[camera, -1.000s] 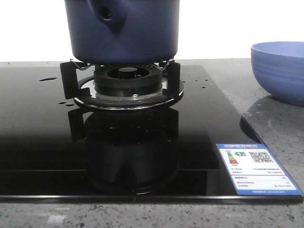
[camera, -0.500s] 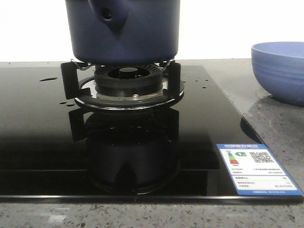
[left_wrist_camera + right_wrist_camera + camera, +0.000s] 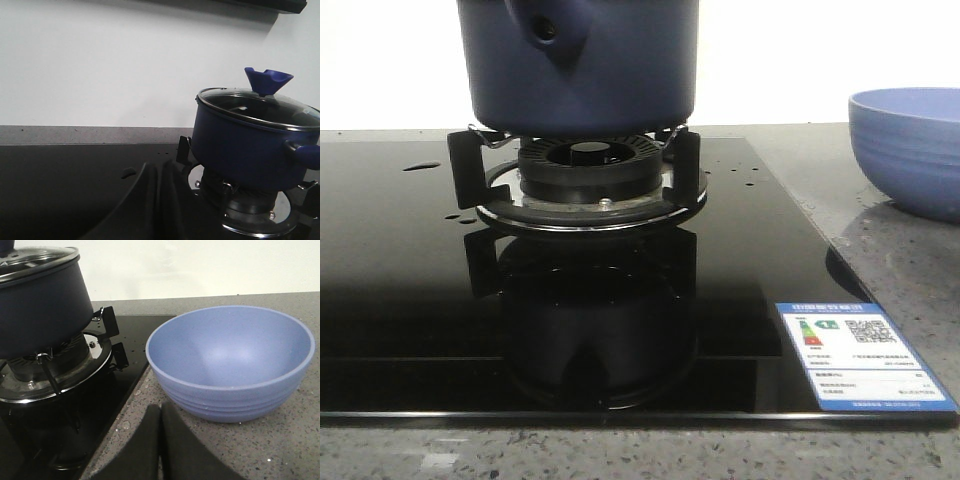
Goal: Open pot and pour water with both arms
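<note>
The dark navy pot [image 3: 580,65] stands on the gas burner [image 3: 588,175], its handle socket with a round hole facing the front. In the left wrist view the pot [image 3: 247,142] carries a glass lid [image 3: 260,107] with a blue knob [image 3: 267,81]. It also shows in the right wrist view [image 3: 42,305]. Water shows only as small drops [image 3: 420,166] on the black hob. My left gripper [image 3: 159,167] is shut and empty, in front of the pot and to its left. My right gripper [image 3: 160,410] is shut and empty, over the counter just in front of the periwinkle bowl [image 3: 230,362].
The black glass hob [image 3: 410,300] fills the middle, with an energy label [image 3: 860,355] at its front right corner. The periwinkle bowl [image 3: 910,145] stands on the grey speckled counter [image 3: 910,270] at the right. A white wall is behind.
</note>
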`<state>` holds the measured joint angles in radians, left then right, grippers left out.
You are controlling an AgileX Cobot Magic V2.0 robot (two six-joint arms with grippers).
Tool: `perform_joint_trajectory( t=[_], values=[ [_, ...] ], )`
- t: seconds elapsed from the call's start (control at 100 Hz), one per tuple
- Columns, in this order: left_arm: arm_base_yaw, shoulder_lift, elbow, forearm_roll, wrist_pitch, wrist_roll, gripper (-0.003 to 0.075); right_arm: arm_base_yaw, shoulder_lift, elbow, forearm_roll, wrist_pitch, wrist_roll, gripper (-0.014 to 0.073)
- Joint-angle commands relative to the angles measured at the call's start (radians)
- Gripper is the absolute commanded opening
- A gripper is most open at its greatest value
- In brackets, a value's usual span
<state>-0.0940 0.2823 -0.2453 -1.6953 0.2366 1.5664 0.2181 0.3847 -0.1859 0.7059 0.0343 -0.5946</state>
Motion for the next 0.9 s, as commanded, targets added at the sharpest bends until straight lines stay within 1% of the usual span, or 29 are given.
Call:
perform_joint_trajectory(
  t=[0.0,0.22,0.33,0.37,0.41,0.46,0.49,0.51,0.52,0.53,0.54,0.55,0.56,0.57,0.58,0.59,0.6,0.61,0.62,0.65,0.66,0.67,0.68,0.7,0.73,0.77,0.8,0.89],
  values=[
    [-0.008,0.006,-0.028,-0.027,0.016,0.002,-0.0019,0.002,0.006,-0.025,0.005,-0.058,-0.014,-0.0067],
    [-0.008,0.006,-0.028,-0.027,0.016,0.002,-0.0019,0.002,0.006,-0.025,0.005,-0.058,-0.014,-0.0067],
    [-0.008,0.006,-0.028,-0.067,0.007,0.000,-0.0019,0.002,0.006,-0.025,0.005,-0.058,-0.014,-0.0067],
    [-0.008,0.012,-0.028,-0.054,-0.004,-0.012,-0.0019,0.002,0.006,-0.025,0.005,-0.058,-0.014,-0.0067],
    [-0.008,0.021,-0.032,-0.018,-0.020,-0.058,-0.0019,0.002,0.006,-0.025,0.005,-0.058,-0.014,-0.0067],
    [-0.006,0.025,-0.044,0.086,-0.058,-0.172,-0.0019,0.002,0.006,-0.025,0.005,-0.058,-0.014,-0.0067],
    [-0.004,0.027,-0.051,0.200,-0.078,-0.299,-0.0019,0.002,0.006,-0.025,0.005,-0.058,-0.014,-0.0067],
    [-0.001,0.027,-0.055,0.280,-0.097,-0.357,-0.0019,0.002,0.006,-0.025,0.005,-0.058,-0.014,-0.0067],
    [-0.001,0.027,-0.057,0.308,-0.102,-0.417,-0.0019,0.002,0.006,-0.025,0.005,-0.058,-0.014,-0.0067],
    [0.002,0.027,-0.059,0.335,-0.113,-0.448,-0.0019,0.002,0.006,-0.025,0.005,-0.058,-0.014,-0.0067],
    [0.002,0.027,-0.059,0.392,-0.118,-0.512,-0.0019,0.002,0.006,-0.025,0.005,-0.058,-0.014,-0.0067],
    [0.004,0.027,-0.061,0.421,-0.129,-0.545,-0.0019,0.002,0.006,-0.025,0.005,-0.058,-0.014,-0.0067],
    [0.004,0.027,-0.061,0.481,-0.136,-0.578,-0.0019,0.002,0.006,-0.025,0.005,-0.058,-0.014,-0.0067],
    [0.006,0.027,-0.061,0.512,-0.149,-0.646,-0.0019,0.002,0.006,-0.025,0.005,-0.058,-0.014,-0.0067],
    [0.006,0.027,-0.061,0.577,-0.155,-0.681,-0.0019,0.002,0.006,-0.025,0.005,-0.058,-0.014,-0.0067],
    [0.006,0.027,-0.061,0.610,-0.161,-0.752,-0.0019,0.002,0.006,-0.025,0.005,-0.058,-0.014,-0.0067],
    [0.006,0.027,-0.061,0.645,-0.172,-0.788,-0.0019,0.002,0.006,-0.025,0.005,-0.058,-0.014,-0.0067],
    [0.006,0.027,-0.061,0.716,-0.177,-0.861,-0.0019,0.002,0.006,-0.025,0.005,-0.058,-0.014,-0.0067],
    [0.006,0.027,-0.061,0.751,-0.186,-0.898,-0.0019,0.002,0.006,-0.025,0.005,-0.058,-0.014,-0.0067],
    [0.006,0.027,-0.056,0.932,-0.204,-1.040,-0.0019,0.002,0.006,-0.025,0.005,-0.058,-0.014,-0.0067],
    [0.006,0.027,-0.056,0.967,-0.208,-1.108,-0.0019,0.002,0.006,-0.025,0.005,-0.058,-0.014,-0.0067],
    [0.006,0.027,-0.052,1.001,-0.217,-1.141,-0.0019,0.002,0.006,-0.025,0.005,-0.058,-0.014,-0.0067],
    [0.006,0.027,-0.051,1.065,-0.222,-1.204,-0.0019,0.002,0.006,-0.025,0.005,-0.058,-0.014,-0.0067],
    [0.006,0.027,-0.046,1.151,-0.237,-1.263,-0.0019,0.002,0.006,-0.025,0.005,-0.058,-0.014,-0.0067],
    [0.006,0.027,-0.036,1.245,-0.251,-1.387,-0.0019,0.002,0.006,-0.025,0.005,-0.058,-0.014,-0.0067],
    [0.006,0.024,-0.017,1.337,-0.273,-1.469,-0.0019,0.002,0.006,-0.025,0.005,-0.058,-0.014,-0.0067],
    [0.006,0.017,-0.004,1.368,-0.276,-1.508,-0.0019,0.002,0.006,-0.025,0.005,-0.058,-0.014,-0.0067],
    [0.006,-0.033,0.046,1.403,-0.269,-1.514,-0.0019,0.002,0.006,-0.025,0.005,-0.058,-0.014,-0.0067]
  ],
)
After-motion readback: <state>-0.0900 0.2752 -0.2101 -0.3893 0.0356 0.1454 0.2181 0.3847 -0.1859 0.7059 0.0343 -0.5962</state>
